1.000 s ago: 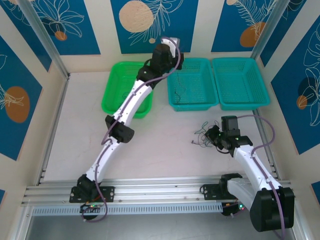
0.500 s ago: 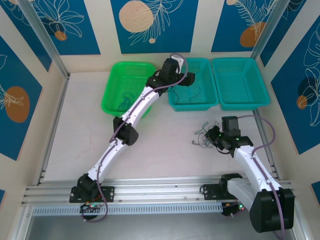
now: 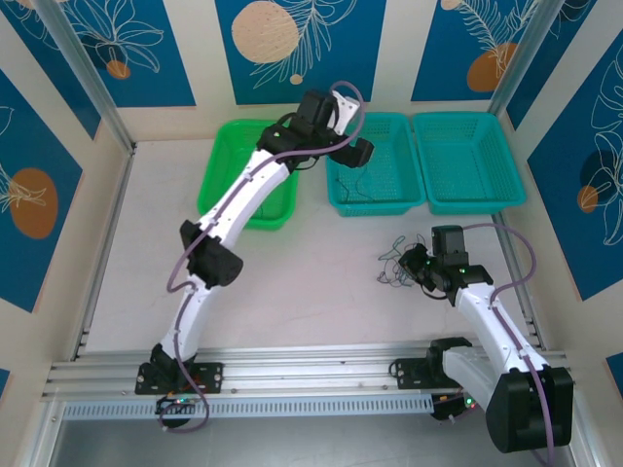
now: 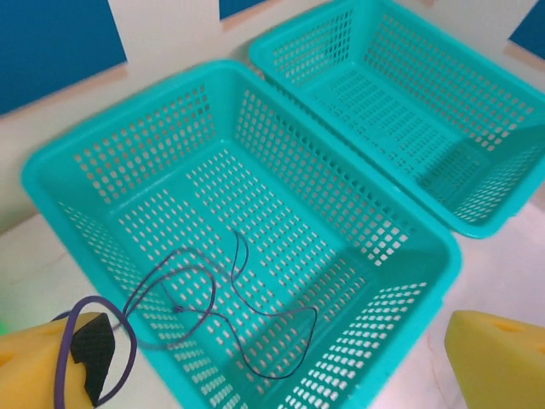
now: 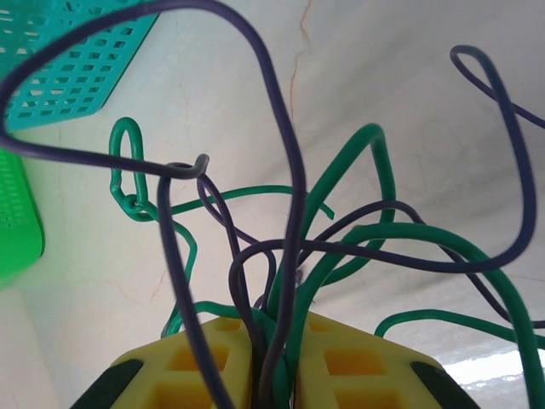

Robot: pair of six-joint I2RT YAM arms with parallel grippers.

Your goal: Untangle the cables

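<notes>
cables (image 5: 295, 179) bunched, between right hand's fingers

Bench (image 3: 136, 233) bare left of left arm (image 3: 248, 190) and between both arms: wide passage. Left arm slants over green basket (image 3: 212, 185), covering its right side. Middle teal basket (image 3: 378, 206) floor mostly free, one loose cable (image 4: 221, 298) lying inside. Right teal basket (image 3: 477, 206) unobstructed. Tangled cables (image 3: 394, 265) clutter bench just beside right gripper (image 3: 417, 268).

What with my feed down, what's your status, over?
Left fingers open over teal basket; one cable inside, end looped at a finger. Right fingers part open around tangle on table.
</notes>
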